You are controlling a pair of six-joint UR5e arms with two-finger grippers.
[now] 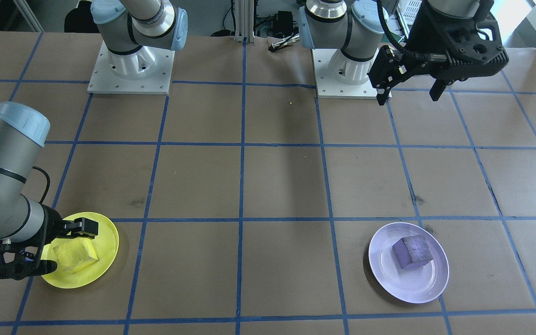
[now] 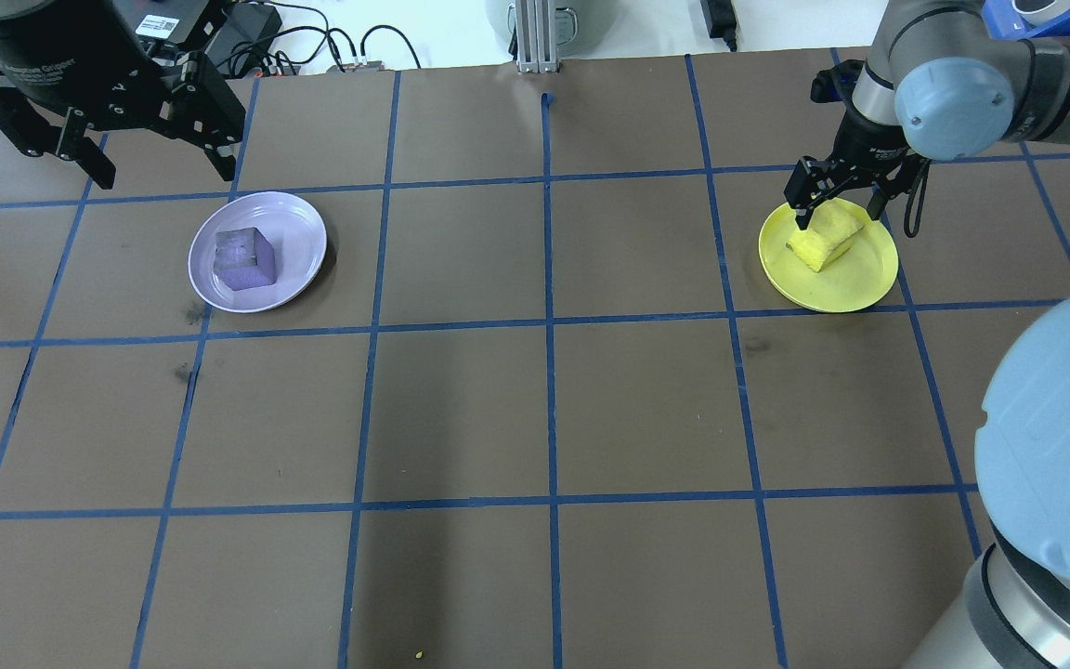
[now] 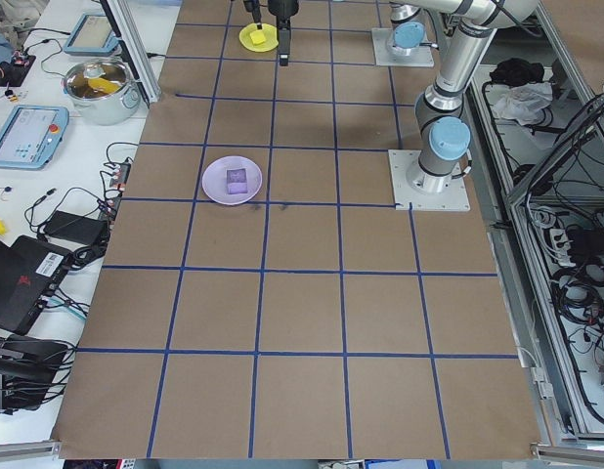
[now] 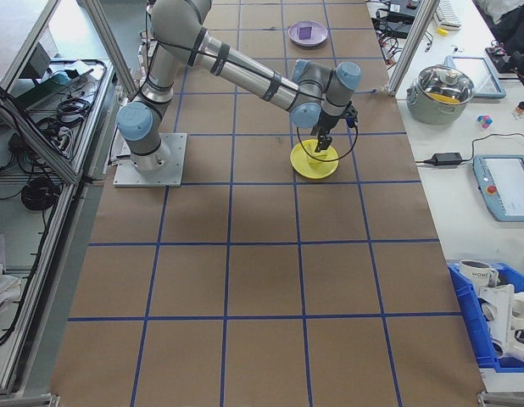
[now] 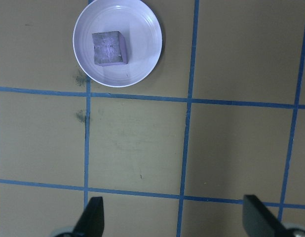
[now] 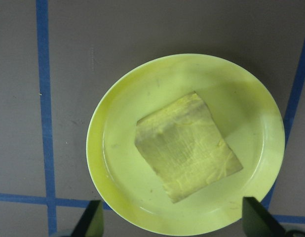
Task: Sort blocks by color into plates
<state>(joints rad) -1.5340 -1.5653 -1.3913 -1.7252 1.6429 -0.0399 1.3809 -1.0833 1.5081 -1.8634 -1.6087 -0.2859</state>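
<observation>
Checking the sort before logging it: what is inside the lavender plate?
The purple block sits alone in the lavender plate, off-centre. The plate surface under the block is covered, so nothing there can be seen. The left gripper hangs open, away from it.

Worktop (image 2: 461,418): brown covering w/ blue tape grid; dark scuff marks (image 2: 184,372) near one tape line.
Steel pot (image 3: 100,86) w/ glass lid, yellow contents, on side bench in left exterior view; same pot (image 4: 447,88) in right view.
Tablet-type pendants: (image 3: 26,132), (image 3: 90,33), (image 4: 508,184).
Black power adapter (image 4: 448,158) w/ cable at worktop edge.
Blue bin (image 4: 499,326) holding white mugs.
Cable bundles (image 3: 576,293) along frame side.
Aluminium profile post (image 2: 535,37) at far edge.
</observation>
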